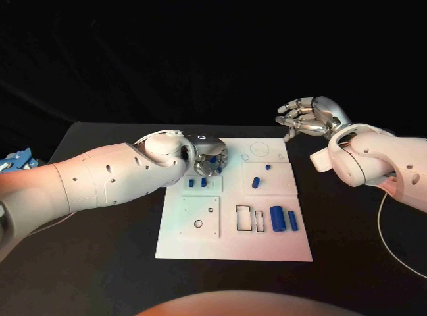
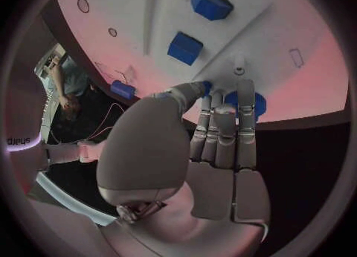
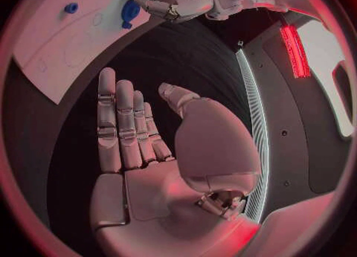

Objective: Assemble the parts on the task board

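The white task board (image 1: 234, 245) lies mid-table. My left hand (image 1: 209, 158) hovers low over its far left corner, thumb and fingers part open over a round blue part (image 2: 255, 103). Two blue blocks (image 2: 210, 2) (image 2: 185, 47) stand in the board (image 2: 282, 25) on the near side of the fingertips. Small blue parts (image 1: 198, 182) sit just in front of that hand, another (image 1: 256, 182) lies in the middle right panel, and two blue cylinders (image 1: 283, 218) lie near the front right. My right hand (image 1: 308, 117) is raised beyond the board's far right corner, holding nothing, fingers apart (image 3: 127, 126).
A blue and white object (image 1: 14, 161) sits at the table's left edge. A thin white cable (image 1: 389, 230) runs along the table on the right. Outlined slots (image 1: 249, 218) and round holes (image 1: 206, 217) mark the board's front half.
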Action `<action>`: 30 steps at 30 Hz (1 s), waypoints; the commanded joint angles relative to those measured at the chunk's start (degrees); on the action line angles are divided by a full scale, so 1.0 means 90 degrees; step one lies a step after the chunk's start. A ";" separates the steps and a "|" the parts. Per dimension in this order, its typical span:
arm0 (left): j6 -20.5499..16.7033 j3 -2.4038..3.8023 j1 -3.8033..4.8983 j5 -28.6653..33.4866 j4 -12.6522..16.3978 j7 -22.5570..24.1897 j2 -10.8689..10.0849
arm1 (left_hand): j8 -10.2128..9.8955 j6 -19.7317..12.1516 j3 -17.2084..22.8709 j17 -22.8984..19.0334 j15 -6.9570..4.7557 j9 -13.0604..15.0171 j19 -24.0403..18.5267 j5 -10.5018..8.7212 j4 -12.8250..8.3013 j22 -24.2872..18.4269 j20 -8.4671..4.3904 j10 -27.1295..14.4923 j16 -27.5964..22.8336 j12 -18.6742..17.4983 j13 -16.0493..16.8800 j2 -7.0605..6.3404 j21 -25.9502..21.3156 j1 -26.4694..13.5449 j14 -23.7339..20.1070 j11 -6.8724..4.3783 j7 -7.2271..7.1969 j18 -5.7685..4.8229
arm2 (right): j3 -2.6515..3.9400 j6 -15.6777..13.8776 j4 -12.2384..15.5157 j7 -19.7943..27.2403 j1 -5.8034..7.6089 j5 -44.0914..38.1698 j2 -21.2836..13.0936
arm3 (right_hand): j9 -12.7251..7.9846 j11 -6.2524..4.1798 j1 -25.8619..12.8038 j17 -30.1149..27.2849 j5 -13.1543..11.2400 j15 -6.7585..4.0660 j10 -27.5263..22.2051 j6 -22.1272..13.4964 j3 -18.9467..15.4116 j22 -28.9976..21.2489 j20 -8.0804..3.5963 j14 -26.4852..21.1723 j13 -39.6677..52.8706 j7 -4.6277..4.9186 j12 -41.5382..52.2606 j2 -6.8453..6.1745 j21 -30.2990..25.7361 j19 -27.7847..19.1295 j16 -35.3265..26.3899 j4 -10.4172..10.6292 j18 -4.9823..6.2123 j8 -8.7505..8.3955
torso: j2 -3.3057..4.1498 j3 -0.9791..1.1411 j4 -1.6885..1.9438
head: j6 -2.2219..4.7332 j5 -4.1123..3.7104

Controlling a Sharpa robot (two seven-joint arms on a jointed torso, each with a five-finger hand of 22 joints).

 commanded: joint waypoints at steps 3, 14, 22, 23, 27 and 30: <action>0.0170 0.0002 -0.0005 -0.0032 -0.0040 0.0035 0.0056 | -0.0040 0.0069 0.0052 0.0061 -0.0005 -0.0008 0.0055 -0.0049 0.0002 0.0067 -0.0034 0.0068 0.0067 0.0001 -0.0012 0.0043 0.0079 0.0006 0.0069 -0.0007 -0.0006 0.0060 | 0.0003 0.0007 0.0009 0.0049 -0.0001 -0.0023 0.0008 | -0.0009 -0.0002 0.0003 -0.0008 0.0040 -0.0010 -0.0029 -0.0063 -0.0002 -0.0021 0.0009 -0.0039 -0.0015 0.0265 0.0043 0.0017 -0.0028 0.0041 -0.0017 -0.0033 0.0072 0.0031 | 0.0002 -0.0006 -0.0004 | -0.0014 -0.0001; 0.0323 0.0000 -0.0010 0.0000 -0.0114 0.0005 0.0106 | -0.0053 0.0130 0.0093 0.0155 -0.0019 -0.0010 0.0116 -0.0070 -0.0031 0.0203 -0.0048 0.0116 0.0148 -0.0033 -0.0027 0.0064 0.0189 0.0009 0.0137 -0.0024 -0.0013 0.0038 | 0.0003 0.0010 0.0018 0.0049 0.0000 -0.0026 0.0008 | -0.0009 -0.0002 0.0003 -0.0008 0.0040 -0.0010 -0.0029 -0.0063 -0.0002 -0.0021 0.0009 -0.0039 -0.0015 0.0265 0.0043 0.0017 -0.0028 0.0041 -0.0017 -0.0033 0.0072 0.0031 | -0.0002 -0.0004 0.0002 | -0.0035 -0.0022; 0.0474 -0.0001 -0.0017 0.0005 -0.0170 -0.0067 0.0120 | -0.0053 0.0306 0.0193 0.0377 -0.0028 0.0004 0.0292 -0.0083 -0.0172 0.0552 -0.0060 0.0335 0.0331 -0.0062 -0.0031 0.0163 0.0476 0.0092 0.0298 -0.0039 0.0020 -0.0015 | 0.0003 0.0005 0.0025 0.0050 0.0001 -0.0026 0.0001 | -0.0009 -0.0002 0.0003 -0.0008 0.0040 -0.0010 -0.0029 -0.0063 -0.0002 -0.0021 0.0009 -0.0039 -0.0015 0.0265 0.0043 0.0017 -0.0028 0.0041 -0.0017 -0.0033 0.0072 0.0031 | 0.0000 -0.0003 -0.0002 | -0.0047 -0.0030; 0.0476 -0.0001 -0.0018 0.0009 -0.0174 -0.0068 0.0121 | -0.0056 0.0346 0.0238 0.0423 -0.0037 0.0007 0.0334 -0.0104 -0.0231 0.0637 -0.0068 0.0398 0.0365 -0.0069 -0.0029 0.0202 0.0549 0.0145 0.0332 -0.0045 0.0033 -0.0026 | 0.0003 0.0004 0.0025 0.0050 0.0001 -0.0027 0.0001 | -0.0009 -0.0002 0.0003 -0.0008 0.0040 -0.0010 -0.0029 -0.0063 -0.0002 -0.0021 0.0009 -0.0039 -0.0015 0.0265 0.0043 0.0017 -0.0028 0.0041 -0.0017 -0.0033 0.0072 0.0031 | -0.0002 -0.0001 -0.0002 | -0.0049 -0.0031; 0.0415 -0.0002 -0.0020 0.0033 -0.0184 -0.0048 0.0123 | -0.0081 0.0484 0.0356 0.0607 -0.0048 0.0015 0.0448 -0.0194 -0.0414 0.0909 -0.0081 0.0608 0.0474 -0.0111 -0.0013 0.0289 0.0787 0.0254 0.0459 -0.0044 0.0067 -0.0065 | 0.0003 0.0003 0.0027 0.0053 0.0001 -0.0027 0.0001 | -0.0011 -0.0003 -0.0001 -0.0010 0.0047 -0.0011 -0.0025 -0.0062 -0.0006 -0.0034 0.0008 -0.0036 -0.0029 0.0263 0.0055 0.0020 -0.0038 0.0054 -0.0013 -0.0029 0.0072 0.0043 | -0.0003 -0.0001 0.0001 | -0.0051 -0.0030; 0.0291 -0.0002 -0.0021 0.0062 -0.0184 0.0008 0.0123 | -0.0102 0.0562 0.0389 0.0678 -0.0053 0.0023 0.0510 -0.0204 -0.0487 0.1052 -0.0085 0.0706 0.0518 -0.0157 -0.0005 0.0318 0.0908 0.0265 0.0523 -0.0049 0.0062 -0.0084 | 0.0003 0.0002 0.0029 0.0056 0.0001 -0.0027 0.0001 | -0.0011 -0.0003 -0.0001 -0.0010 0.0047 -0.0011 -0.0025 -0.0062 -0.0006 -0.0034 0.0008 -0.0036 -0.0029 0.0263 0.0055 0.0020 -0.0038 0.0054 -0.0013 -0.0029 0.0072 0.0043 | -0.0005 -0.0003 0.0002 | -0.0052 -0.0032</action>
